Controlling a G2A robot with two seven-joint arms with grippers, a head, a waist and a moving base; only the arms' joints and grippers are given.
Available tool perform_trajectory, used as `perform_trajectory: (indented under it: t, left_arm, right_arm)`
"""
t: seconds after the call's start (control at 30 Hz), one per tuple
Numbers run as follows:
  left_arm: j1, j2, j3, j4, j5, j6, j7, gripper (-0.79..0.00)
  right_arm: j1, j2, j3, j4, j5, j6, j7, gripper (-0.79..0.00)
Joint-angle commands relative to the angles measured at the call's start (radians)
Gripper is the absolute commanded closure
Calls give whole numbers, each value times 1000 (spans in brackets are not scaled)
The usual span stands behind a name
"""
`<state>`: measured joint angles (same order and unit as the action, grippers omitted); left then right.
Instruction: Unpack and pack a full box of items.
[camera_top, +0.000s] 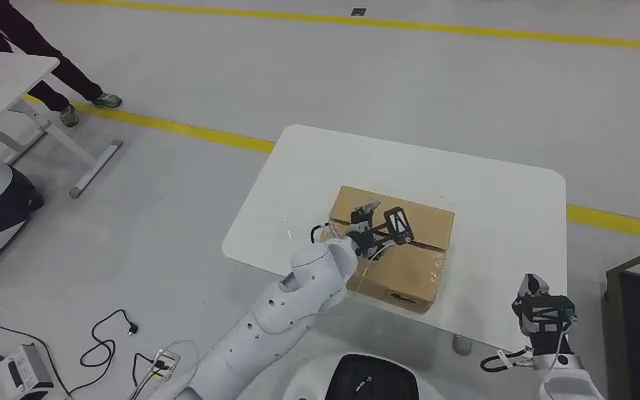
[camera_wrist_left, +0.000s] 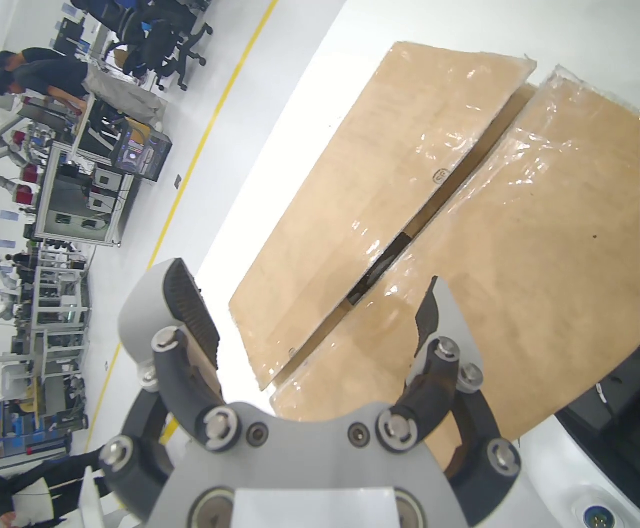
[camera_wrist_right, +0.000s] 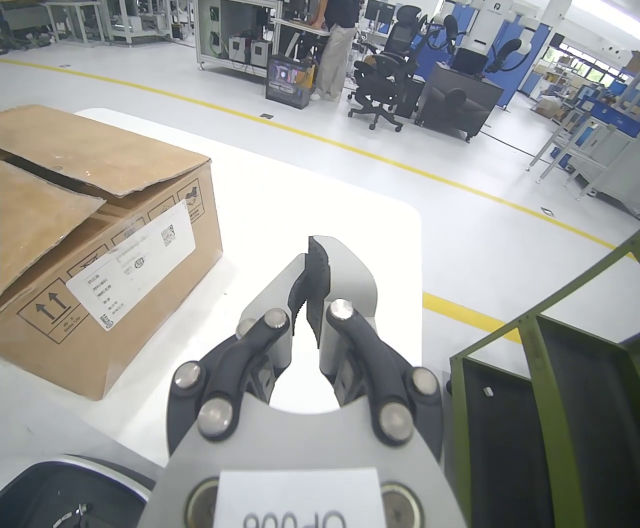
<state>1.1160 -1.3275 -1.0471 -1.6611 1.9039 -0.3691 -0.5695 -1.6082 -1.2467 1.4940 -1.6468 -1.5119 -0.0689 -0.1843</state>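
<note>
**Closed box on the table, left gripper over its lid**

Saw a white table (camera_top: 500, 190) with rounded corners. Found the cardboard box (camera_top: 400, 255) standing on it, a little toward the robot's side of the middle. Both top flaps were folded down, with a narrow dark seam (camera_wrist_left: 395, 250) between them. Noted glossy clear tape across the flaps, and one flap edge lifted slightly in the right wrist view. Spotted a dark green bin (camera_wrist_right: 580, 390) just off the table's right edge.

Found the left gripper (camera_top: 380, 220) above the box top near the seam, fingers (camera_wrist_left: 192, 300) spread wide with nothing between them. Could not tell whether a fingertip touched the cardboard; perhaps just clear of it. Found the right gripper (camera_top: 537, 292) well apart from the box, by the table's near right corner, pads (camera_wrist_right: 315, 280) pressed together on nothing. Noted a white shipping label (camera_wrist_right: 130, 260) on the box wall facing that gripper.
</note>
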Motion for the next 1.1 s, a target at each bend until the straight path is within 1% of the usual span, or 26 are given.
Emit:
perform_trajectory:
  t: [0.0,0.13,0.33,0.4,0.6,0.63,0.67,0.73,0.77,0.8,0.83,1.03,1.07]
  left_arm:
    - [-24,-6,23,32,8,2,-16,-785]
    - [-61,-16,54,85,40,31,-9,-785]
    - [-109,-23,75,150,127,68,13,-785]
    - [-119,-23,80,161,164,75,22,-785]
    - [-123,-23,68,145,210,105,69,-785]
    - [-123,-23,67,142,217,105,77,-579]
    - [-122,-23,66,142,221,103,83,-400]
    - [-121,-23,63,141,225,99,94,-286]
    - [-122,-23,65,143,235,93,102,-175]
    - [-122,-23,65,146,238,90,109,-43]
    - [-123,-23,66,147,243,89,118,0]
    - [-134,-25,80,176,286,68,170,0]
    - [-136,-25,84,182,295,64,176,-18]
  right_arm:
    - [-3,0,5,0,3,0,0,0]
    - [-8,1,10,1,3,2,-2,0]
    - [-10,0,11,3,5,5,-2,0]
    - [-10,0,10,3,8,5,-1,0]
    - [-7,-1,5,4,8,10,2,0]
    - [-6,-2,3,4,7,10,2,0]
    - [-5,-2,2,4,7,10,3,0]
    - [-3,-2,0,3,8,11,4,0]
    - [-2,-3,-1,3,8,10,4,0]
    - [-1,-3,-2,3,7,10,4,0]
    - [-1,-3,-2,4,7,11,3,0]
    - [0,-3,-3,6,5,11,5,0]
    - [-1,-3,-2,7,5,13,4,0]
